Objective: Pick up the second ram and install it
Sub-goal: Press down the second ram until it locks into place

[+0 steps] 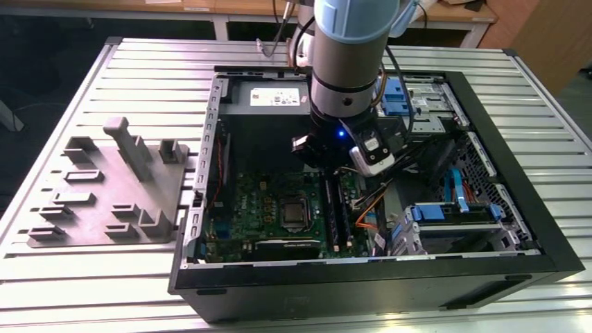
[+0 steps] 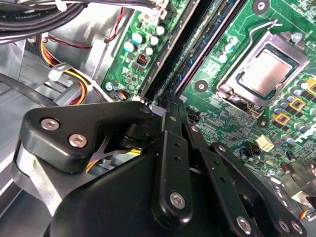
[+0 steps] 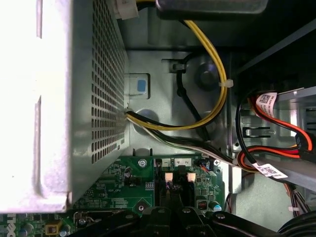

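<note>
Hiding its fingertips, the claw (image 2: pixel 168 106) meets the motherboard (image 2: pixel 237 118) slots.

The slot labels (image 3: pixel 180 162) on the motherboard (image 3: pixel 118 190) read 4 and 2.

Matt black plastic pincer (image 2: pixel 170 106), perforated bare metal cage (image 3: pixel 89 98)

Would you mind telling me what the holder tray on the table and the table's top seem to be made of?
The holder tray looks like matte grey moulded plastic: uniform colour, soft edges, no glare. The table looks like bare metal, probably aluminium: pale silvery slats with parallel grooves and a dull sheen.
</note>
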Motion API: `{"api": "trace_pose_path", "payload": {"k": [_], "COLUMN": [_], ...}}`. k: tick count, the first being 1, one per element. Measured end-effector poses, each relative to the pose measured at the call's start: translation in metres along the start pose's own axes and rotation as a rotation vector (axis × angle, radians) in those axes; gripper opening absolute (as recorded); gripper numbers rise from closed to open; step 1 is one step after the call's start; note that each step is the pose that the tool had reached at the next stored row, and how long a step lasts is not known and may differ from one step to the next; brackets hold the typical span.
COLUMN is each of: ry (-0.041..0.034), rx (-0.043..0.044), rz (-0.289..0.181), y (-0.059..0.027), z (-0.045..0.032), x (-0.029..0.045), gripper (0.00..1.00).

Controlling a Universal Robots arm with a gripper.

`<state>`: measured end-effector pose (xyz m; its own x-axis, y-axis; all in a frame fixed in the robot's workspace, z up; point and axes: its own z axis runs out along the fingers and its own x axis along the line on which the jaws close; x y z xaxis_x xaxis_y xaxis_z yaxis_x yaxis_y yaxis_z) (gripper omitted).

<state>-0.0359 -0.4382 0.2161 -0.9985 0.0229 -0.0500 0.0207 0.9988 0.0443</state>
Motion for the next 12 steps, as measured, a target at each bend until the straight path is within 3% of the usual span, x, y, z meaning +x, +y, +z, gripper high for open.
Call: {"api": "trace_pose_path", "payload": {"k": [5, 12], "ry": [-0.0008, -0.0003], "rx": [-0.0017, -0.0006], "rz": [0.0, 0.0], "y": [0.0002, 0.0009], "z": [-0.0017, -0.0191], "x": [-0.0002, -0.001], "gripper": [0.1, 0.1]}}
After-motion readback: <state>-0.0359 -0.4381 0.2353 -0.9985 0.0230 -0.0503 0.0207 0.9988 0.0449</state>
